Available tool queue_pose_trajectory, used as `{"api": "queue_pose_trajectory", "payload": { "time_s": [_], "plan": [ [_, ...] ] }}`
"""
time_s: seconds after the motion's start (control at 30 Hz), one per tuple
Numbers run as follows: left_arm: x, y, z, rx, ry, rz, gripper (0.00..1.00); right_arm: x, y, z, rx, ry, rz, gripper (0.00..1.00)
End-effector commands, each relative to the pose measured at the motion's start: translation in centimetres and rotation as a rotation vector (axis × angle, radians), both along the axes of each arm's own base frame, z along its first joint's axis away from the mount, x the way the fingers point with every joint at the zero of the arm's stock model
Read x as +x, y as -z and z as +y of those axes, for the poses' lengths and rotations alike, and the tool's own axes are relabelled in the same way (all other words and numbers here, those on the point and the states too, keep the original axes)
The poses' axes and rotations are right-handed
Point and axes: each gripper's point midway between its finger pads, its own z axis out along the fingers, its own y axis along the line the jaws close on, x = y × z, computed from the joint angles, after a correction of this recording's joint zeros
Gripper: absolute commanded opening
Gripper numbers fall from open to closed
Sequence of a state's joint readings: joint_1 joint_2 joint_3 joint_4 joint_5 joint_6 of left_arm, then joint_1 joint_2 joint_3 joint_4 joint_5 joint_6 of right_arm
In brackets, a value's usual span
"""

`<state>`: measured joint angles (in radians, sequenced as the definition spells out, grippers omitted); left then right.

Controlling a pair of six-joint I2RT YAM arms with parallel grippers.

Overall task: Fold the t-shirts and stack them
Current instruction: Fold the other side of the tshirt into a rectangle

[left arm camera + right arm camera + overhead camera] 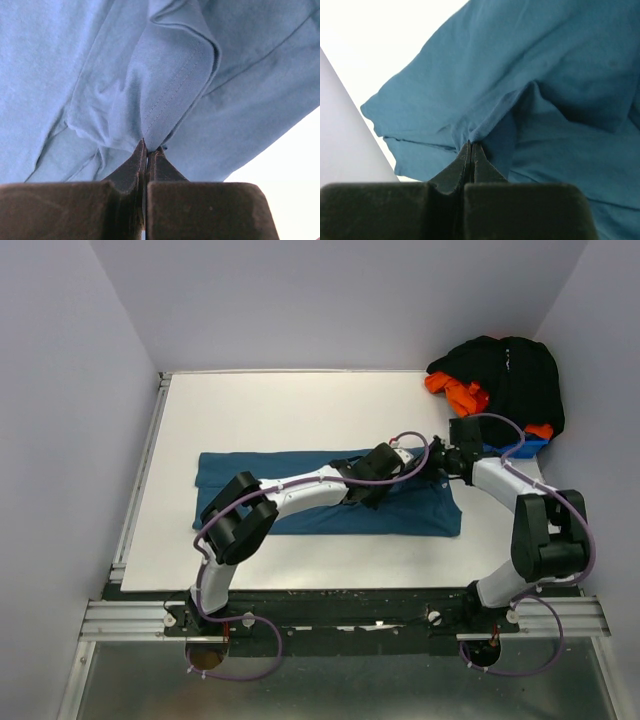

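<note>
Two robot arms pinch the same end of a teal t-shirt (pixel 240 480) spread flat across the middle of a white worktop (pixel 300 410), its length running from 9 o'clock to 3 o'clock. The left end effector (pixel 148 150) is clamped tight on a raised fold of the cloth beside a stitched hem. The right end effector (pixel 471 145) is likewise closed on a gathered pinch of the same fabric near the shirt's edge. From above, both grips sit at the 3 o'clock end of the garment, the left arm reaching across the shirt to get there.

The step in hand appears to be a fold of this first shirt: with both grips set on one end, the next move likely calls for opening both grippers to let go of the cloth, still spread out, and then gripping it anew.

A black t-shirt (pixel 510 375) and an orange t-shirt (pixel 455 392) lie heaped unfolded in the corner at 2 o'clock, over a blue bin (pixel 530 448), so most of the task looks to remain.

No brand, label or legible writing shows on any shirt or on the arms.
</note>
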<state>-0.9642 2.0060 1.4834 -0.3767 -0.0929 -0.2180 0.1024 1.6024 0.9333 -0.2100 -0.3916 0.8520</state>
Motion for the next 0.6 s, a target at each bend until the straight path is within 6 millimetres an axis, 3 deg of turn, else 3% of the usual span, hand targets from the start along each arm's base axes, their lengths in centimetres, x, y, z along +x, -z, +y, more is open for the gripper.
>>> {"api": "queue_pose_trajectory", "payload": {
  "time_s": [0.0,0.23,0.57],
  "plan": [
    [-1.3,-1.5,1.1,0.023,0.065,0.011,0.0,-2.5,0.3,-0.6,-0.021,-0.022,-0.002,0.01],
    [-1.4,-1.8,2.6,0.091,0.088,-0.01,0.0,-6.7,1.0,-1.4,-0.051,-0.023,0.01,0.01],
    [-2.6,-1.3,3.3,0.149,0.175,0.035,0.05,-11.1,2.2,-1.9,-0.05,-0.002,0.033,0.01]
  ]
}}
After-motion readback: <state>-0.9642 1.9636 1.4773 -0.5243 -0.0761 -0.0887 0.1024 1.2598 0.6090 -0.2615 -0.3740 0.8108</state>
